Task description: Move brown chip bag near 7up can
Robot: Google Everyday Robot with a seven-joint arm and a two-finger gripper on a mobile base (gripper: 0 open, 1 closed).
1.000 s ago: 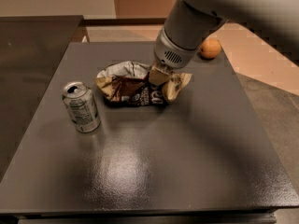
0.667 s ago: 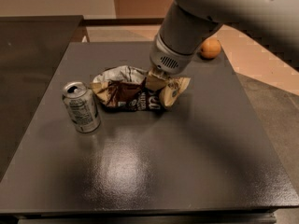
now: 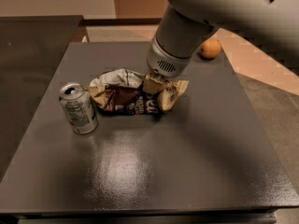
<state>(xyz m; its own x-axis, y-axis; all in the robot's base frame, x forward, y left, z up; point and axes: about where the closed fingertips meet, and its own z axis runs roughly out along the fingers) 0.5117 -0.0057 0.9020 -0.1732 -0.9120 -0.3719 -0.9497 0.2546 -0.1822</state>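
The brown chip bag (image 3: 124, 99) lies crumpled on the dark table (image 3: 187, 162), its left end just right of the 7up can (image 3: 78, 108), touching it. The can stands upright at the table's left side. My gripper (image 3: 153, 84) comes down from the upper right and is opening at the bag's right part, beside its cream end (image 3: 172, 93). The wrist hides the fingers' upper parts.
A small round orange fruit (image 3: 210, 48) sits at the table's far right edge, behind the arm. A second dark surface (image 3: 32, 41) adjoins at the left. Tan floor shows to the right.
My gripper has moved left with the chip bag in it. The bag's left end has drawn closer to the can. The can has moved slightly left.
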